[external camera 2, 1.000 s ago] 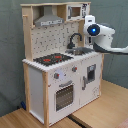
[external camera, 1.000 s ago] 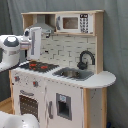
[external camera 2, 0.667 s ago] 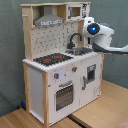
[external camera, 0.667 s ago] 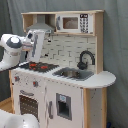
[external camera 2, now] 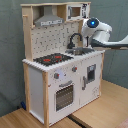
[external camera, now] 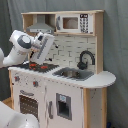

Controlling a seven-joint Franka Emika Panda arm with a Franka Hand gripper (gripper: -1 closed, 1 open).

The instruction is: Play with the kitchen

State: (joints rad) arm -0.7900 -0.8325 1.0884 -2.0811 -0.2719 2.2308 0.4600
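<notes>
The kitchen (external camera: 65, 95) is a white and light-wood toy with a red-ringed black hob (external camera: 37, 66), a sink (external camera: 72, 74), a black faucet (external camera: 86, 59), a tile-patterned back and a grey hood (external camera: 39, 25). In both exterior views it stands upright with its oven door (external camera 2: 64, 96) closed. My gripper (external camera: 42, 56) hangs in the air, tilted down, and shows in front of the hob's back edge in the first exterior view. In the second exterior view the gripper (external camera 2: 86, 35) lies beside the faucet (external camera 2: 75, 40) at the kitchen's upper right. Nothing shows in its grasp.
A toy microwave (external camera: 75, 22) sits on the top shelf at the right. The arm (external camera 2: 112, 42) reaches in from the second exterior view's right. The kitchen rests on a wooden tabletop (external camera 2: 100, 112). A dark curtain hangs behind.
The hand has shifted a little to the right in the first exterior view and tilted more. The kitchen has not moved.
</notes>
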